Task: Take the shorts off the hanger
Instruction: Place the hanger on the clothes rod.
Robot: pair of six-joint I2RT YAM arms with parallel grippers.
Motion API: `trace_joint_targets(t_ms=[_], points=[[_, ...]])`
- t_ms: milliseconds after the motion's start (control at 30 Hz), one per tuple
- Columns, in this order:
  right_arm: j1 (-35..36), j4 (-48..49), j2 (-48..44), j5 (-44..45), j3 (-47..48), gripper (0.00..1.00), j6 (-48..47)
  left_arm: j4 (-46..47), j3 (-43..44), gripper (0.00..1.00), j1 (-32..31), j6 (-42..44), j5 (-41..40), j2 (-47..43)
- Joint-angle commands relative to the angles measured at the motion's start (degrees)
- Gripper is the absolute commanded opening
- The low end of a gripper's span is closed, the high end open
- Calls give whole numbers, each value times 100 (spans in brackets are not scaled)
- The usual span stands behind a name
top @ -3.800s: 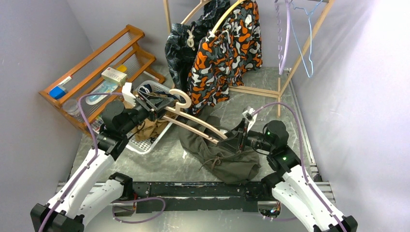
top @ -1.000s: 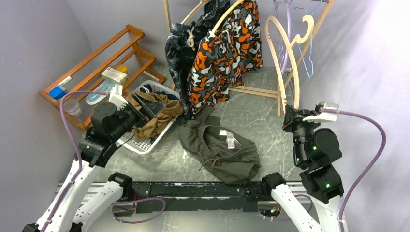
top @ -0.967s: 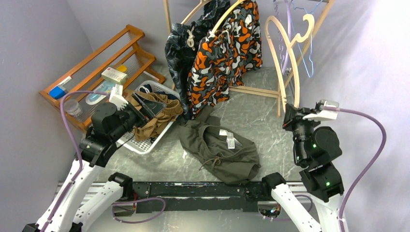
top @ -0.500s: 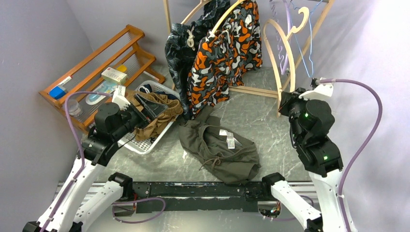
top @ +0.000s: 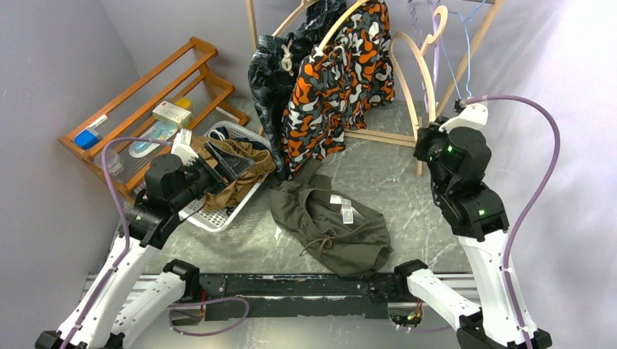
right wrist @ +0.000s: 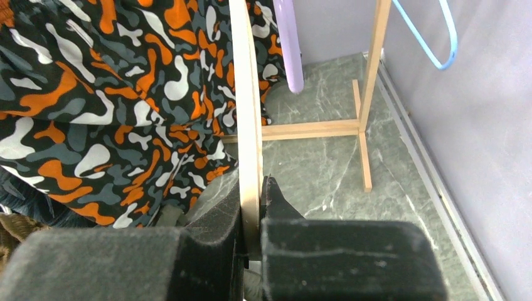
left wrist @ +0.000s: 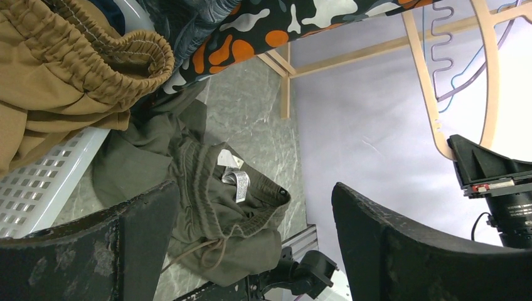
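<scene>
one grey marbled table (top: 407, 190) between lilac walls (top: 51, 87) holds crumpled olive-grey fabric shorts (top: 327, 227); left gripper (left wrist: 254, 213) gapes, right gripper (right wrist: 252, 202) clamps pale curved wooden hanger (right wrist: 248, 94).

Tag (top: 347, 213) on olive-grey shorts (top: 327, 231): print too small to read.
Box (top: 172, 113) on wooden rack (top: 138, 87): lettering illegible.
</scene>
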Motion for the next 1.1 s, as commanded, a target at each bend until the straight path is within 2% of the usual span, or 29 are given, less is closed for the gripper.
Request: trace_joint_targets(t_ms=[0,200,367,567,767,933,1067], points=[[-59,359,93,-29,383,0,-252,291,-88,95,40,-37,225,64],[-59,319,652,-55,994,0,-597,335,-76,94,36,-45,316,116],[-56,-58,1444,-52,1713,0,-466,320,-75,95,36,-55,269,43],[-54,-398,1976,30,2362,0,-354,138,-18,95,36,-10,142,-29],[-58,-371,2120,76,2600,0,-381,192,-48,95,36,-28,216,19],[-63,-932,2628,460,3050,0,-329,267,-89,95,36,-49,253,16],[-59,-901,2788,530,3061,0,-442,235,-74,95,36,-37,259,31]])
